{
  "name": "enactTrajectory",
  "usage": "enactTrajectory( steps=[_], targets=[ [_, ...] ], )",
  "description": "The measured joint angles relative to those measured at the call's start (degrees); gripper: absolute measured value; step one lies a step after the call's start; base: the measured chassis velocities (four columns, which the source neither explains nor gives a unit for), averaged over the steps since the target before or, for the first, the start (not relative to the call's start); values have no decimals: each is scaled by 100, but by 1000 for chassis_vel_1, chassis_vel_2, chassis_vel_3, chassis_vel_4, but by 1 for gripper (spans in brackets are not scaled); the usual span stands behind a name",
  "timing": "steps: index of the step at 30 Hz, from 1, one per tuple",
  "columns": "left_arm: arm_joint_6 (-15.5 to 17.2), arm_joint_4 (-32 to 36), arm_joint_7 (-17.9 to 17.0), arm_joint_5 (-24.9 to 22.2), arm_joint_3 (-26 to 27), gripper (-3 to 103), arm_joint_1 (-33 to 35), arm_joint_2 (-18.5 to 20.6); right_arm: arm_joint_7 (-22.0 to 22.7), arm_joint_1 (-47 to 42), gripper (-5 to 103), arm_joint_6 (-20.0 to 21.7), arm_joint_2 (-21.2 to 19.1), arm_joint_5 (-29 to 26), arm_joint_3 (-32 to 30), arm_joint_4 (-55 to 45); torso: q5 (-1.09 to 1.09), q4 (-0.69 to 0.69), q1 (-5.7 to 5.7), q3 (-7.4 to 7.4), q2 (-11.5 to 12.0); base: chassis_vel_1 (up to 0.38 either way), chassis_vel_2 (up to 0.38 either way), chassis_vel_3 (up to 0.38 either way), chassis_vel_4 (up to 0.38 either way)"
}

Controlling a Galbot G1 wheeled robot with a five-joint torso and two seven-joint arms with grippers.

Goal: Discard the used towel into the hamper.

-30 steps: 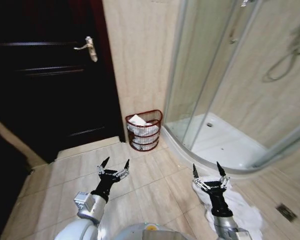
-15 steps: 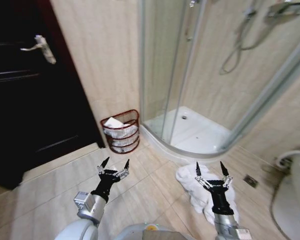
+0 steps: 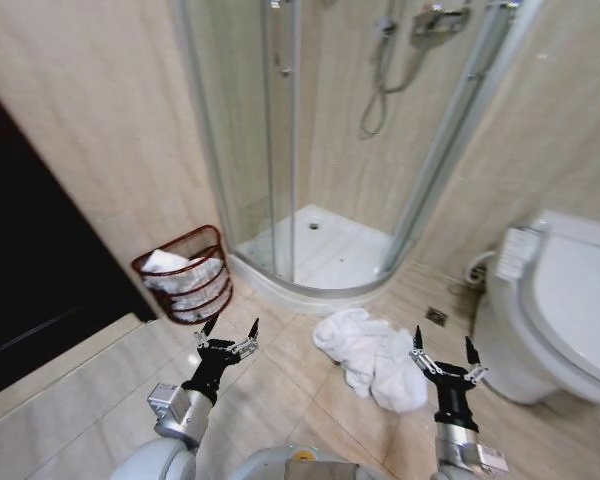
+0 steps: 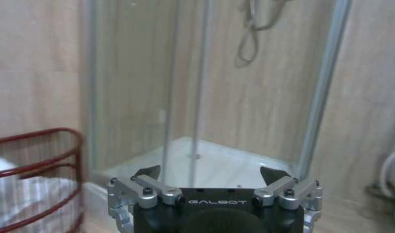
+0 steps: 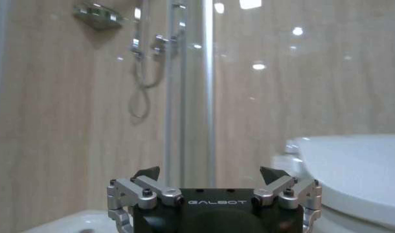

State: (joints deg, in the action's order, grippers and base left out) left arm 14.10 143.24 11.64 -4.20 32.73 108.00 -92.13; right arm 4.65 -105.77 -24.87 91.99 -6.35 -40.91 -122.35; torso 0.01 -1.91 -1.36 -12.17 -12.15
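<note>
A crumpled white used towel (image 3: 368,355) lies on the tiled floor in front of the shower, just left of my right gripper (image 3: 443,350). The reddish-brown wire hamper (image 3: 182,275) stands against the wall at the left, with white cloth inside it; its rim also shows in the left wrist view as the hamper (image 4: 36,145). My left gripper (image 3: 230,333) hovers open over the floor, in front of and slightly right of the hamper. Both grippers are open and hold nothing. The left gripper (image 4: 210,174) and the right gripper (image 5: 210,174) point toward the shower.
A glass corner shower stall (image 3: 310,235) with a raised white base stands straight ahead. A white toilet (image 3: 560,300) sits at the right, close to my right arm. A dark door (image 3: 30,260) is at the left. A floor drain (image 3: 437,316) lies between towel and toilet.
The whole view has swung to the right: door and hamper slid left, the toilet came into view. The towel now lies between my grippers. My left arm keeps the same pose, my right gripper has moved sideways and down; both stay open.
</note>
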Motion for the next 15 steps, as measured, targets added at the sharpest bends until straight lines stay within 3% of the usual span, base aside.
enactTrajectory(
  steps=[10, 14, 15],
  targets=[
    [0, 0, 0, 0, -1, 100, 0, 0, -144, 84, 100, 228, -76, -503, 15, 298, -1, 2, 26, 37, 64, -111, -122, -131, -125],
    [0, 0, 0, 0, 0, 100, 0, 0, -259, 340, 100, 540, -251, -1031, -35, 834, 0, -1, 26, 37, 65, -27, -33, -37, -20],
    [0, 0, 0, 0, 1, 100, 0, -1, -359, 500, 100, 735, -396, -1421, -68, 1150, 1, -4, 26, 37, 65, 0, 0, 0, 0]
  ],
)
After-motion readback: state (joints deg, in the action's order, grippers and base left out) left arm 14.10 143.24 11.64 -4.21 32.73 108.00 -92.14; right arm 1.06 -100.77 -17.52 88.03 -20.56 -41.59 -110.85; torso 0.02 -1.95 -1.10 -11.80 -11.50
